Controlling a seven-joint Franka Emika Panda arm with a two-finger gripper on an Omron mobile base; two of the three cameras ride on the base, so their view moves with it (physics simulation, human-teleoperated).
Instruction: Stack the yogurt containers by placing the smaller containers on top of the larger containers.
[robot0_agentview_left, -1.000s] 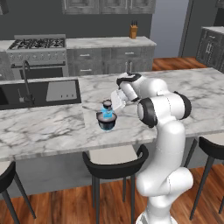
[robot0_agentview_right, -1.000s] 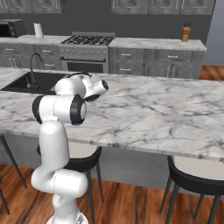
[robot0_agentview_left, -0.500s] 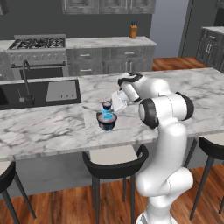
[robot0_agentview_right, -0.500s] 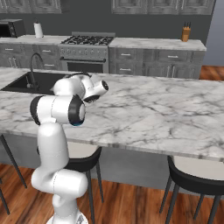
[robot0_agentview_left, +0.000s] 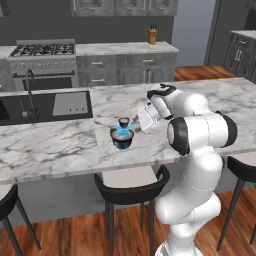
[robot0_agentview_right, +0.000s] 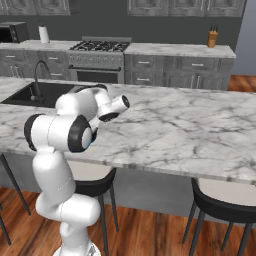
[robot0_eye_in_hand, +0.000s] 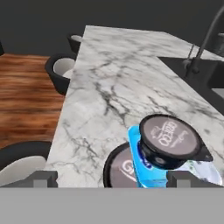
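Observation:
On the marble counter (robot0_agentview_left: 60, 140) the yogurt containers stand as one stack. The wide dark tub (robot0_agentview_left: 122, 141) is at the bottom, the light-blue cup (robot0_agentview_left: 122, 128) sits on it, and the tiny dark cup (robot0_agentview_left: 123, 120) rests on top. My gripper (robot0_agentview_left: 135, 120) hangs just right of the stack, open, with nothing between its fingers. The hand view looks down on the tiny cup's dark lid (robot0_eye_in_hand: 168, 136), the blue cup (robot0_eye_in_hand: 134, 155) under it and the dark tub (robot0_eye_in_hand: 117, 168). The fingertips (robot0_eye_in_hand: 42, 178) stand wide apart, clear of the stack.
A black sink (robot0_agentview_left: 45, 106) with a tall faucet (robot0_agentview_left: 31, 87) is set into the counter left of the stack. Dark stools (robot0_agentview_left: 131, 184) stand along the counter's near edge. A stove (robot0_agentview_left: 42, 50) and a knife block (robot0_agentview_left: 152, 36) line the back wall.
The jaws have spread wide and let go of the tiny dark cup, which now rests on the blue cup. The hand has drawn slightly away to the right.

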